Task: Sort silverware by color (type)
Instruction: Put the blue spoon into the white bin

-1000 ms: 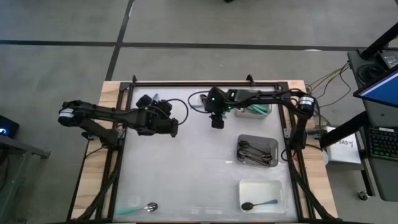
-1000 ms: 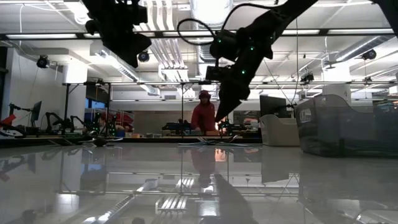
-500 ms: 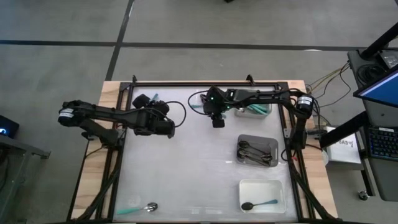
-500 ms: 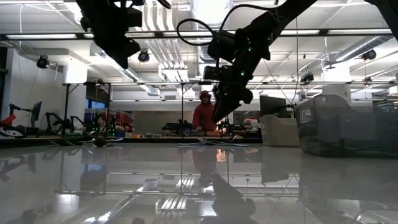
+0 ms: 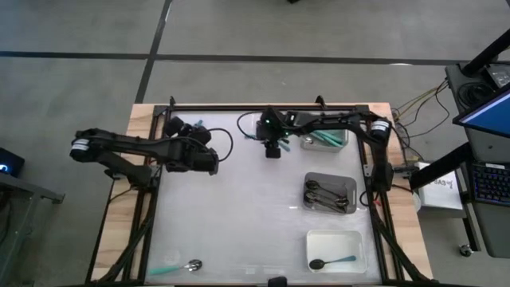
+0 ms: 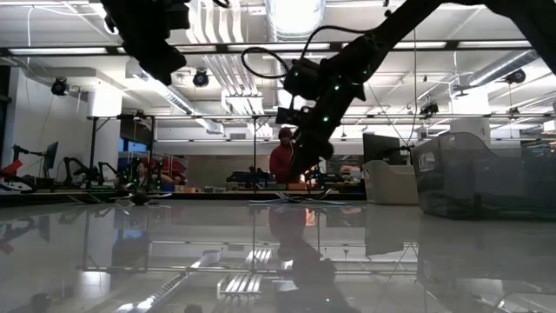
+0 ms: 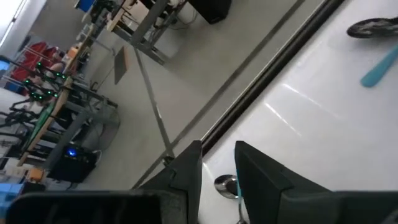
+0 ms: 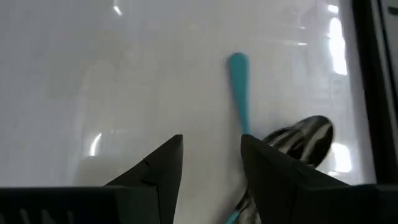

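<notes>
Plainly, the teal-handled, silver-bowled spoon (image 5: 185,266) lies flat by the white bench's (image 5: 239,207) edge, well apart from the open, empty right end effector (image 5: 272,151). The left end effector is partly open and empty. A glancing pinch could push the spoon off.

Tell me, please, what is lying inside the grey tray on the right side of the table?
The grey tray holds a heap of black spoons, lying roughly lengthwise. They overlap, so their number and whatever lies beneath them cannot be told.

three trays (image 5: 330,193) line the table's right side – one loose spoon (image 5: 178,267) front-left.
</notes>
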Action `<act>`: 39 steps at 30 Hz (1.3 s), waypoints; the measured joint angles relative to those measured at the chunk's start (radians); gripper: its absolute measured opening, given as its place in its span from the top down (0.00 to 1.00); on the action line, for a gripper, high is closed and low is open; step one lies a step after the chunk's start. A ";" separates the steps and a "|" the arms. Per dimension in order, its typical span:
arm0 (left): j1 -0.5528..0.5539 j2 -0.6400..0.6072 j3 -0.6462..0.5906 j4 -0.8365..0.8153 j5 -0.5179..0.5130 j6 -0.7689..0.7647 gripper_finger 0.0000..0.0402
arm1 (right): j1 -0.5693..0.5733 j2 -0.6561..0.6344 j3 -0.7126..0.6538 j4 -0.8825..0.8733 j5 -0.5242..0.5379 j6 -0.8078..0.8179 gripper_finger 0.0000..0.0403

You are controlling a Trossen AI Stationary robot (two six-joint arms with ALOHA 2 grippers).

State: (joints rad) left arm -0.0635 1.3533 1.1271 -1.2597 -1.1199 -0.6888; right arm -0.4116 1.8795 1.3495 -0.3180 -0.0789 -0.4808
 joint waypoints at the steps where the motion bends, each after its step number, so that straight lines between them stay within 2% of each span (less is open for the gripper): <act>1: 0.000 -0.007 0.000 -0.004 -0.002 0.000 0.80 | -0.003 0.016 0.018 0.000 0.001 0.014 0.62; 5: 0.000 -0.041 -0.001 -0.017 -0.026 0.002 0.80 | -0.017 0.086 0.109 -0.020 0.000 0.037 0.62; 13: 0.000 -0.113 -0.004 -0.052 -0.026 0.004 0.80 | -0.025 0.253 0.324 -0.247 0.000 0.010 0.62; 19: 0.000 -0.153 -0.004 -0.073 -0.033 0.004 0.80 | -0.028 0.319 0.436 -0.312 0.001 0.007 0.62; 27: 0.000 -0.188 -0.026 -0.083 -0.038 0.004 0.80 | -0.030 0.320 0.494 -0.336 0.000 0.009 0.62; 39: 0.000 -0.212 -0.063 -0.081 -0.048 -0.015 0.80 | -0.061 0.355 0.489 -0.330 -0.002 -0.002 0.62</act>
State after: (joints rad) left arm -0.0635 1.1416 1.0645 -1.3403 -1.1677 -0.7040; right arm -0.4723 2.2343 1.8388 -0.6479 -0.0804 -0.4833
